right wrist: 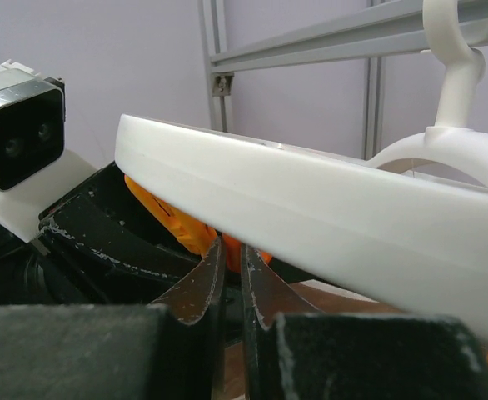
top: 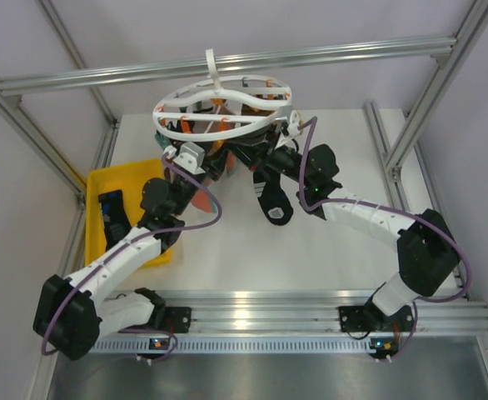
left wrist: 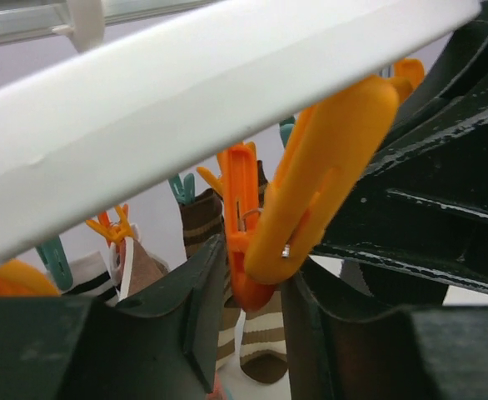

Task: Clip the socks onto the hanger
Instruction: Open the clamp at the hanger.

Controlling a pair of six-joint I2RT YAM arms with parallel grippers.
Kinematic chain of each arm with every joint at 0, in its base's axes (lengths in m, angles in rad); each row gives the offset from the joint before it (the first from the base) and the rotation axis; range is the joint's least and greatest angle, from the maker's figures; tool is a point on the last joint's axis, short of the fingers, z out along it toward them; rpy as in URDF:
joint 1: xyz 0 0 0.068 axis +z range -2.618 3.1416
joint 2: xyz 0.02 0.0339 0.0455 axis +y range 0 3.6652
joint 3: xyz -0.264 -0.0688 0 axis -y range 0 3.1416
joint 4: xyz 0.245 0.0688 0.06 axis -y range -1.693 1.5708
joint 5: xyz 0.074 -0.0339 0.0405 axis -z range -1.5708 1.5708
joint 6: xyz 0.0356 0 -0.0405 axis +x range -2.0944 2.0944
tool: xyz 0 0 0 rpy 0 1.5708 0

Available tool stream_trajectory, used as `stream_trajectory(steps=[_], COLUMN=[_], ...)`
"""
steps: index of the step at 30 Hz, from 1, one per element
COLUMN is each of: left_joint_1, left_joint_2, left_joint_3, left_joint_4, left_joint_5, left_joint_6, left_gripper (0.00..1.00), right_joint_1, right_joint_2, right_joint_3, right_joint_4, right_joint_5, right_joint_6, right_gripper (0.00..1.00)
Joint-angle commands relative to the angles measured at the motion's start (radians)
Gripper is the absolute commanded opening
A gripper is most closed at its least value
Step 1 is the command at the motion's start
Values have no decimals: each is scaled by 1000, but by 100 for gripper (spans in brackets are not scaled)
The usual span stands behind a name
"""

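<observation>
The white round hanger [top: 223, 108] hangs at the back, with orange and teal clips under its rings. My left gripper [top: 196, 160] reaches up under its near-left rim. In the left wrist view the ring [left wrist: 186, 117] crosses overhead, and my left gripper [left wrist: 258, 257] is closing around an orange clip [left wrist: 311, 183]. Brown-and-cream striped socks [left wrist: 265, 333] hang clipped behind. My right gripper [top: 263, 162] is under the rim next to the left one. Its fingers [right wrist: 233, 254] are nearly together below the ring [right wrist: 311, 217], against orange clips [right wrist: 173, 221]. A dark sock [top: 274, 204] hangs down from it.
A yellow tray [top: 102, 179] at the left holds a dark sock with a light patch [top: 111, 214]. Aluminium frame bars run along the back [top: 227, 62] and both sides. The left arm's camera housing [right wrist: 19, 125] sits close to my right fingers.
</observation>
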Motion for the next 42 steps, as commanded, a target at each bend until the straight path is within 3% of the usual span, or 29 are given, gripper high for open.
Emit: stream_trajectory(steps=[1,3,4,7,8,9,11,15,24,42], left_joint_1=[4,4,6,18,20,24,35,92,124,152], left_joint_2=[8,6,5,-6,-9,-11,-11,-5,8,34], left_joint_3=[48,48,45,39,39,39,37,39,32,34], left_joint_4=[73,71,70,58,42,36,27,39,64,93], left_joint_5=[17,28,46,96,104,106,121,181,273,419], left_joint_6=[10,7,-2,-41,-53,-62,-99,-212,-289,-412], left_gripper=[35,28,17,0,0,0,0,0,0,0], right_joint_1=[-2,-2,-4,-2,-4,-5,-10,-22,-28,11], right_joint_2=[-19,-18,-18,-16,-16,-18,-18,-11,1,48], right_joint_3=[51,52,52,49,48,48,51,57,77,158], right_joint_4=[18,12,10,12,13,13,15,27,58,181], right_joint_5=[13,21,39,62,73,85,97,102,148,94], right_joint_6=[26,13,13,3,4,7,13,13,-7,-16], right_gripper=[0,0,0,5,11,30,46,56,55,58])
